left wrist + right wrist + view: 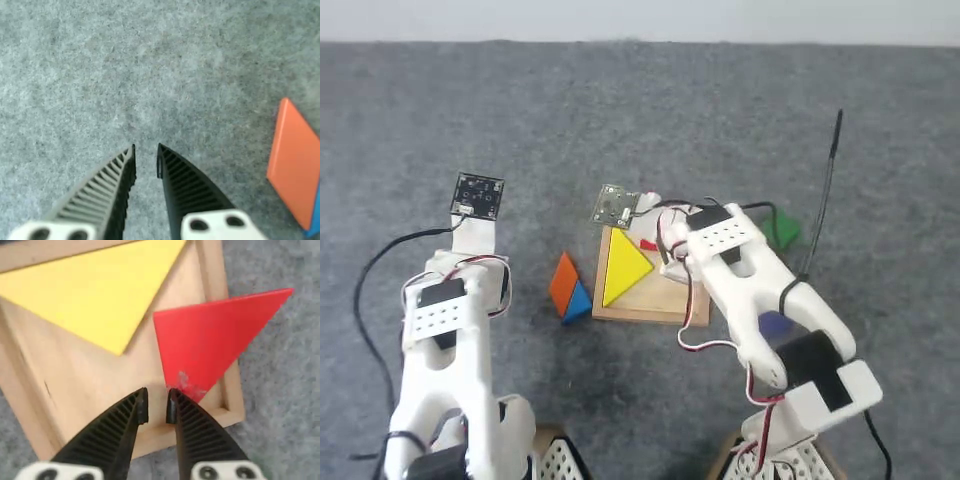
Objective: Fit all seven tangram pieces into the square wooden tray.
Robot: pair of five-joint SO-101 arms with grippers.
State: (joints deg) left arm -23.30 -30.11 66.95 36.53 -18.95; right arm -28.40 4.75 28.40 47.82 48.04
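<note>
The square wooden tray (pixel 670 296) lies mid-table with a large yellow triangle (pixel 623 268) flat inside it. A red triangle (pixel 210 335) rests tilted in the tray's corner, one point sticking out over the rim (pixel 234 390) onto the carpet. My right gripper (pixel 157 392) hangs over the tray floor, shut to a narrow slit and holding nothing, one fingertip (pixel 172 396) at the red triangle's edge. Left of the tray lie an orange piece (pixel 563 280) and a blue piece (pixel 577 300), touching. My left gripper (pixel 146 148) is over bare carpet, shut and empty, the orange piece (pixel 295 165) off to its side.
A green piece (pixel 782 230) lies on the carpet right of the tray, and a purple piece (pixel 775 323) peeks out beside the right arm. Grey carpet covers the whole table. A black cable (pixel 825 190) rises beside the right arm.
</note>
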